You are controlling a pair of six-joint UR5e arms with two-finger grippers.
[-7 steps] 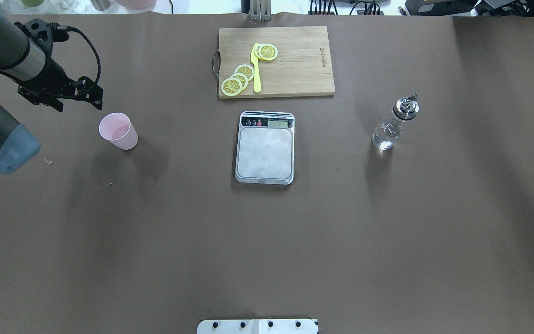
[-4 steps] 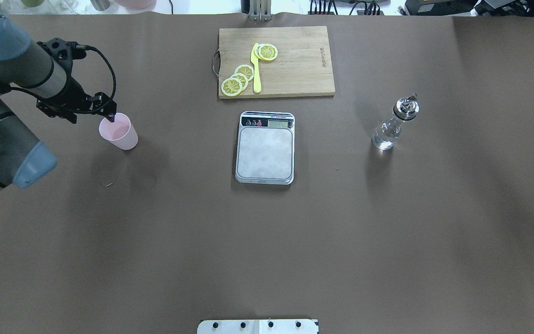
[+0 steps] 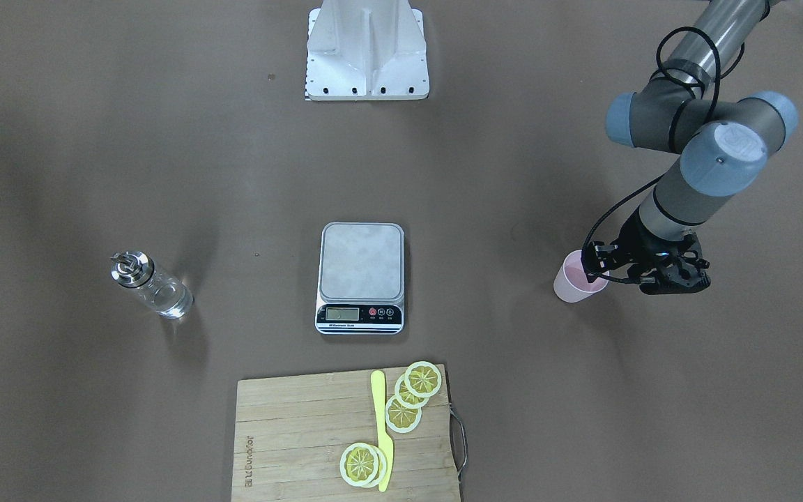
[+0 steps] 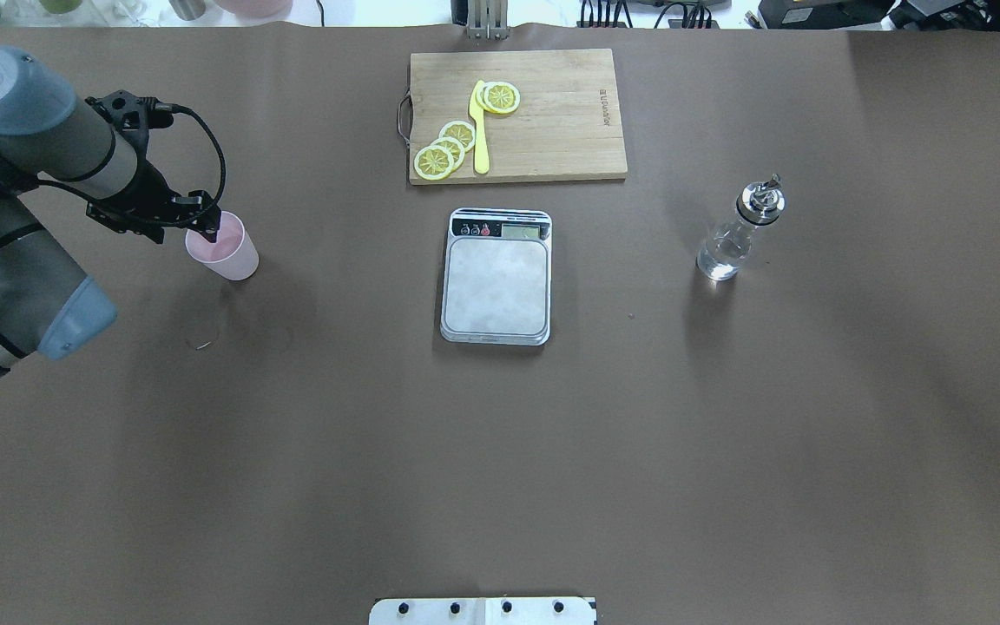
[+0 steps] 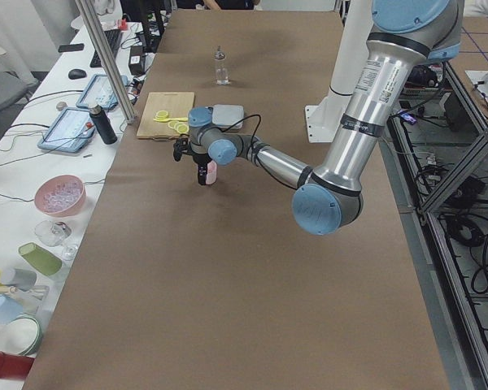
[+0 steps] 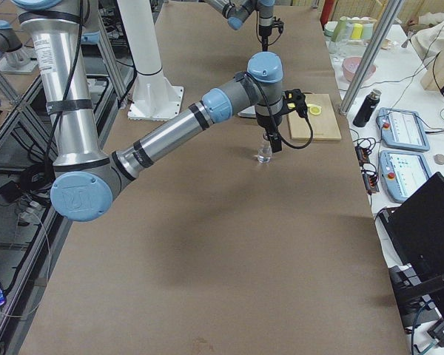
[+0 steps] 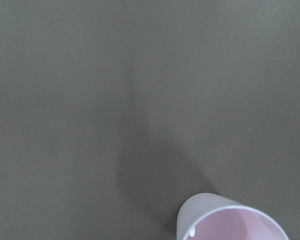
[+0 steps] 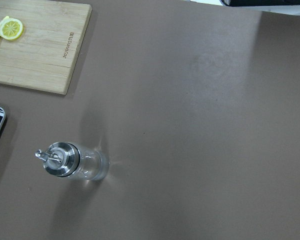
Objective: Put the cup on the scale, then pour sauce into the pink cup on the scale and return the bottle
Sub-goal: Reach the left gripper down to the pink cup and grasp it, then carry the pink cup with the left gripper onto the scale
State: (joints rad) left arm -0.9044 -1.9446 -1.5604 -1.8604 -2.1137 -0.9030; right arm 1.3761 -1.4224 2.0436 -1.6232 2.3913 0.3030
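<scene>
Brown paper cover (image 4: 500, 451) ran over the whole table, so a pretty roomy setup. The left gripper (image 4: 190, 230) was right at the small pale pink tapered plastic cup (image 4: 229, 253). Its fingers (image 4: 207, 229) looked spread apart and weren't clamped on anything. One black tip sat over the cup's mouth by the rim on the robot's left, and the other seemed to be outside the wall. Couldn't tell if either actually touched the plastic.

The cup stood upright on the paper toward the table's left side, and its inside showed just pink. The flat kitchen scale with the silver-grey steel platform (image 4: 496, 278) sat mid-table, well apart from the cup, with only brown paper between them. The small clear glass bottle with the shiny metal cap and spout (image 4: 730, 243) stood upright well to the right of the scale. It was too see-through to judge how full it was.

The right gripper (image 6: 272, 140) hung well to the right of the bottle, apart from it, and I couldn't tell if it was spread or closed. Just behind the scale lay a wooden cutting board (image 4: 561, 113) with yellow lemon slices (image 4: 444, 152) and a yellow plastic knife (image 4: 480, 130), near the far edge.
</scene>
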